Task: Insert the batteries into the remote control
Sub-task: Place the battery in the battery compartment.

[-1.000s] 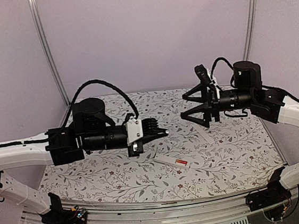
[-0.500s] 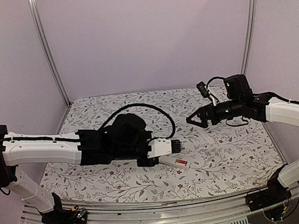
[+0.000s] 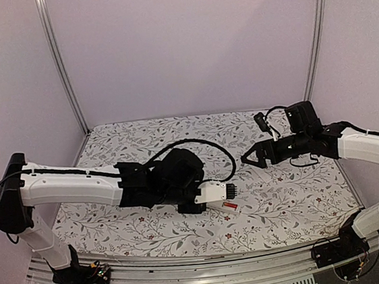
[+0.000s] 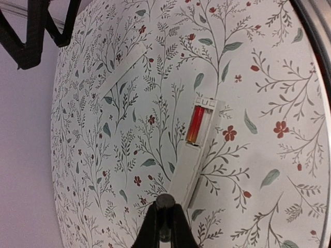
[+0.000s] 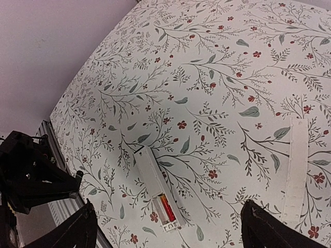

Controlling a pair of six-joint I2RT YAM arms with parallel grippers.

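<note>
The white remote control (image 4: 192,163) lies back-up on the floral table with its compartment open, and one red battery (image 4: 196,124) sits in it. It also shows in the right wrist view (image 5: 150,173) with the battery (image 5: 166,207), and in the top view (image 3: 223,205). My left gripper (image 4: 165,206) is shut and empty, just off the remote's near end. My right gripper (image 5: 170,235) is open wide and empty, hovering above the table beyond the remote (image 3: 247,157).
The thin flat white cover strip (image 4: 124,72) lies apart from the remote, toward the right arm; it shows in the right wrist view (image 5: 296,170). A metal rail (image 3: 208,259) runs along the table's near edge. Purple walls close the back and sides.
My left arm has stretched out to the right and come down to the remote's end. My right gripper has dropped lower toward the table.
</note>
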